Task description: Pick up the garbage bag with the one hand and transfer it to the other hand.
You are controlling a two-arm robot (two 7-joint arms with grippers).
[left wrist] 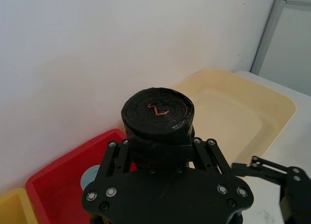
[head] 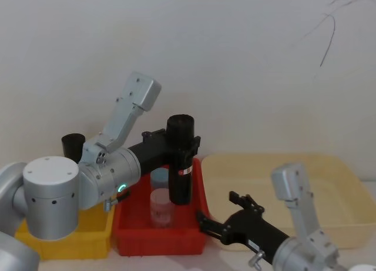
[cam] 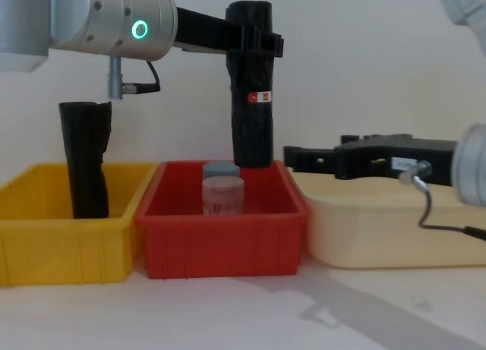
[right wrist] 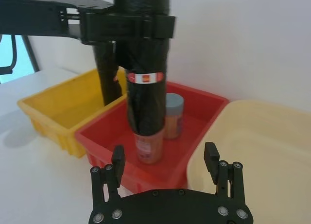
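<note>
Our left tool [cam: 254, 40] pinches the bag [cam: 252, 122] near its top, upright above the red bin [cam: 220, 236], leaving its lower length free for our right tool [cam: 300, 157], spread nearby.

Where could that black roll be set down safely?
The cream tray, right of the red bin, is bare, the open right gripper hovering by its left rim. The red bin is crowded: two jars stand under the garbage bag in the left gripper.

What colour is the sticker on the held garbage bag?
Red and white sticker on the black garbage bag; clearest in right wrist view.
</note>
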